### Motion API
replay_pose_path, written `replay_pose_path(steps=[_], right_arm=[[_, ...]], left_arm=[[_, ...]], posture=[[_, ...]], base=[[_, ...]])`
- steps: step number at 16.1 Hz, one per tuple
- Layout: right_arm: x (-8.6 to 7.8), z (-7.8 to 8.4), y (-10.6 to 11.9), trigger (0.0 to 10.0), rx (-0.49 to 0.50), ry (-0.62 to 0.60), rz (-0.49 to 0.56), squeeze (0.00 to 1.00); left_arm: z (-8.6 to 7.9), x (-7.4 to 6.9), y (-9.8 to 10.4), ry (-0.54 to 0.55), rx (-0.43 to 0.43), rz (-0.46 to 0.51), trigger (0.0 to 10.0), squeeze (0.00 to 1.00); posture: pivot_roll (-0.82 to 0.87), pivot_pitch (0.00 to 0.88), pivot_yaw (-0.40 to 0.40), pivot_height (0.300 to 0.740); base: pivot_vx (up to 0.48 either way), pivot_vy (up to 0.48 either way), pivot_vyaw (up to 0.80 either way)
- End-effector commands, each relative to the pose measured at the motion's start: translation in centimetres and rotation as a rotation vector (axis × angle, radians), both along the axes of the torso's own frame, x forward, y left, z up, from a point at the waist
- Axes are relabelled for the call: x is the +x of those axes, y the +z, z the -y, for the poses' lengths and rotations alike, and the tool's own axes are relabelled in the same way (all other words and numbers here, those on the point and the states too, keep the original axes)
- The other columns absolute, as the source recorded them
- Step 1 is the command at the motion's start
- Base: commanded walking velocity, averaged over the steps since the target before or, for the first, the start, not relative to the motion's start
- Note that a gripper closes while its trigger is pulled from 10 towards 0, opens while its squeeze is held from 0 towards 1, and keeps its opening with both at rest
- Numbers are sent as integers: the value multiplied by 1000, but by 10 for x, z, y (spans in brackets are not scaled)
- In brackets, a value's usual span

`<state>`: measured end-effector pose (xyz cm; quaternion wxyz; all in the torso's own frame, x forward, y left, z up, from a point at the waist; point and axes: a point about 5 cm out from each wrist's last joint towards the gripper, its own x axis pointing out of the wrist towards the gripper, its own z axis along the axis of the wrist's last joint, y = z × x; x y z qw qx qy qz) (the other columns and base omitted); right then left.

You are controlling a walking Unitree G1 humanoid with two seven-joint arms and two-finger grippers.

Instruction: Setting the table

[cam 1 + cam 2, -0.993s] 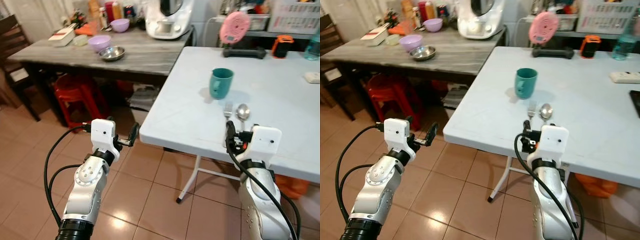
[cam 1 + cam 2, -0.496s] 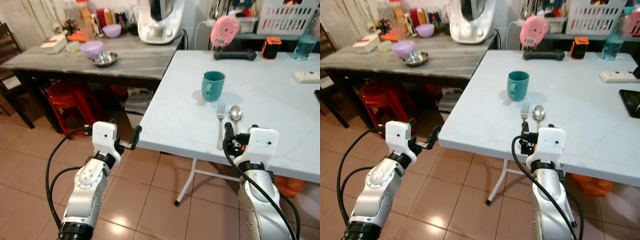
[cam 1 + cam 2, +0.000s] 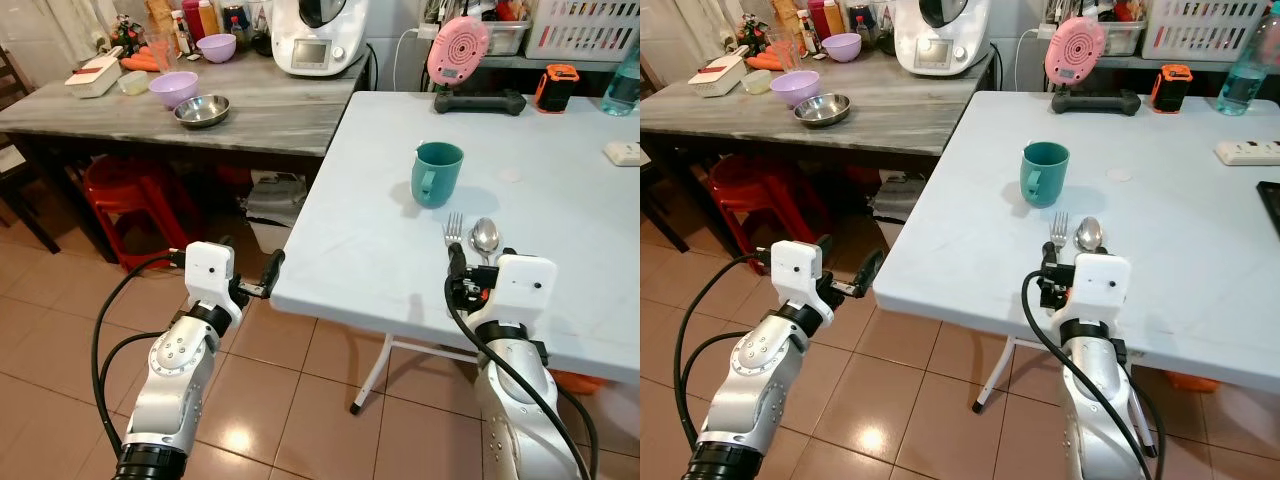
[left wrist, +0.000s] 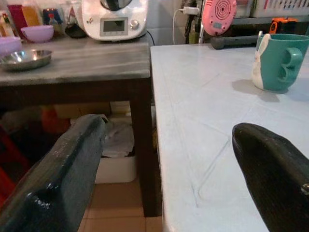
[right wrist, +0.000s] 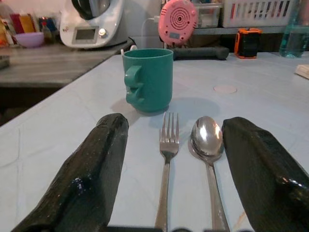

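The right gripper [image 5: 166, 183] hangs low over the near edge of the white worktop [image 3: 560, 190], fingers spread wide and released, with the fork [image 5: 167, 159] and spoon [image 5: 207, 150] lying between them. Nothing is grasped. If the cutlery needs straightening or lifting, my judgement is to take one piece at a time: both are thin and lie flat, so the fingers should come down around a handle and close squarely, or the metal may skate across the smooth top. Keep clear of the mug [image 3: 437, 174] just beyond the tines.

The left gripper [image 3: 258, 277] is also released, fingers apart, held off the worktop's near left corner with nothing in it.

The fork and spoon are plain polished steel, side by side and nearly parallel, fork on the left, heads pointing away towards the mug. The mug is teal, upright, with its handle turned to the left.
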<state>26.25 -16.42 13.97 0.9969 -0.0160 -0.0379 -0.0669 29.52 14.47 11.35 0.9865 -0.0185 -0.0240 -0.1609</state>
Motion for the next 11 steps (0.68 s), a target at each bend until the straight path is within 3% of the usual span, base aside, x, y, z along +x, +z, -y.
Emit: replay_pose_path(steps=[1,11], right_arm=[[0,-1,1,10000,-1,6,5,0],[-2,-3,-3,10000,-7,21,-8,0]], left_arm=[[1,0,3,-16,1,11,10000,0],[4,-2,2,-45,-18,17,10000,0]], posture=[[-88,0,92,740],[-89,0,89,740]], base=[[322,0,0],[280,0,0]])
